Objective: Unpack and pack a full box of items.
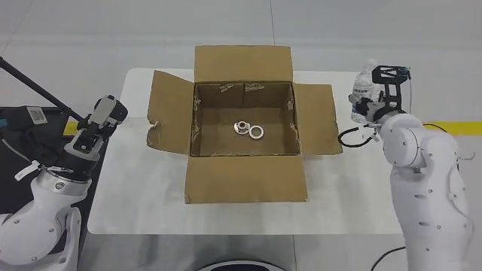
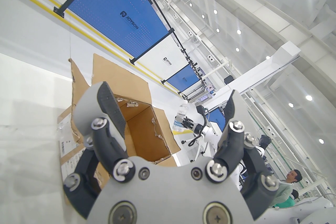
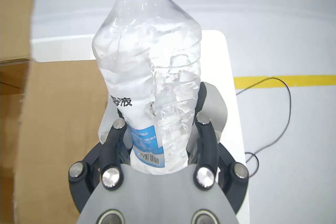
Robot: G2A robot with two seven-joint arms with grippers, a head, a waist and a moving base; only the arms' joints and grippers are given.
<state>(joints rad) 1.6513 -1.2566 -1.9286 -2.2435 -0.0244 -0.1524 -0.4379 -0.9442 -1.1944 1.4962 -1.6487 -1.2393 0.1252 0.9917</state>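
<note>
Box (image 1: 245, 179) stands in the middle of the surface (image 1: 135, 196) with all four flaps folded out flat, which leaves the mouth free for reaching in from above. On its floor lie two small round pieces, a metal-looking part (image 1: 240, 127) and a pale ring (image 1: 257, 132), touching or nearly so. My right end effector (image 3: 160, 109) is clamped on the lower, labelled part of a clear, crumpled plastic bottle (image 3: 147, 64), neck pointing away from my wrist. I hold it low so the grip stays on the stiffer base, I judge, since the thin wall would buckle higher up. The bottle is outside the box, just past the right flap near the far right corner of the surface; it is held up clear of the surface. My left end effector (image 2: 168, 93) is spread wide and carries nothing, parked off the left side, well apart from the box, probably to keep clear. I take this for unpacking, not yet finished.
</note>
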